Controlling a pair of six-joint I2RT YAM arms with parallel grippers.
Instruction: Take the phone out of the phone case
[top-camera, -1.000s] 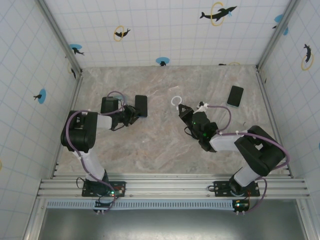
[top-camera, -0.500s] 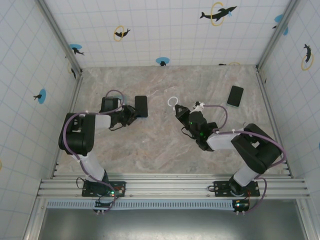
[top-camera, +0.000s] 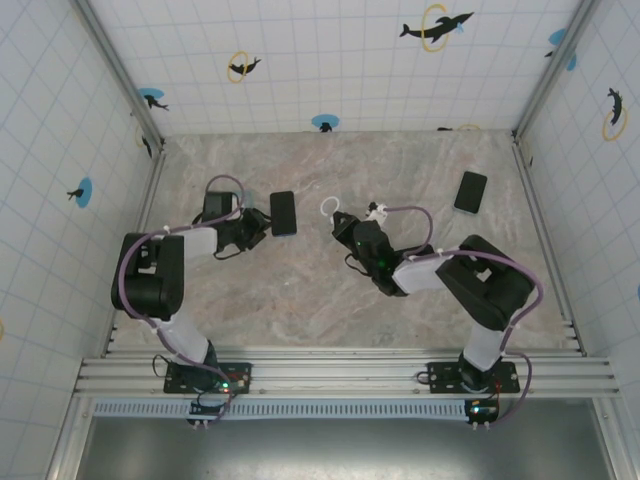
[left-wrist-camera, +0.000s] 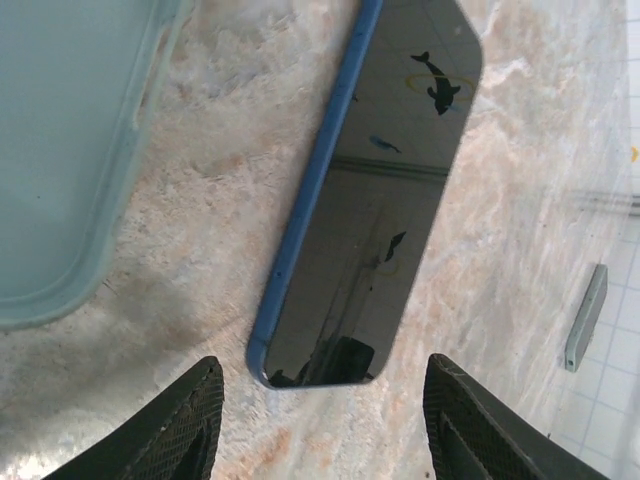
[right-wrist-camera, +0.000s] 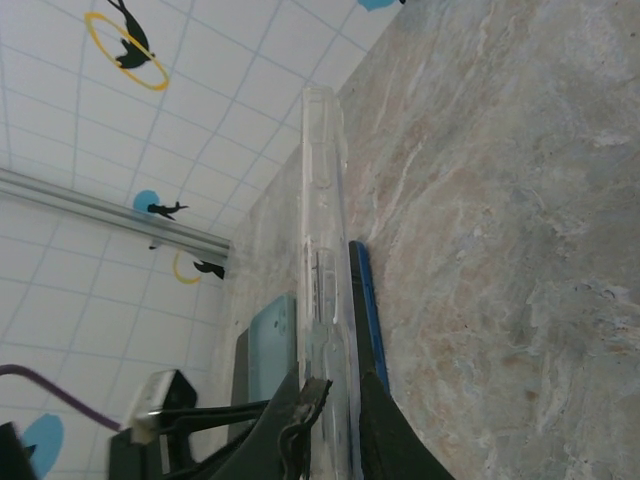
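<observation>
Marble-patterned tabletop (top-camera: 300, 290) lies under both my arms. My left gripper (left-wrist-camera: 322, 400) hangs low over it, its fingers (left-wrist-camera: 195, 420) spread partway and gripping nothing. Between their tips lies the near end of the blue-edged phone with a black glass face (left-wrist-camera: 370, 220), flat on the table, out of its case, with a gap on either side. Beside the phone sits a pale teal plastic piece with a rounded corner (left-wrist-camera: 70, 150). My right gripper (right-wrist-camera: 338, 400) is pinched tight on the clear plastic phone case (right-wrist-camera: 322, 220), held up roughly level near the phone. A second dark rectangular phone (top-camera: 470, 192) lies well apart by the right wall.
</observation>
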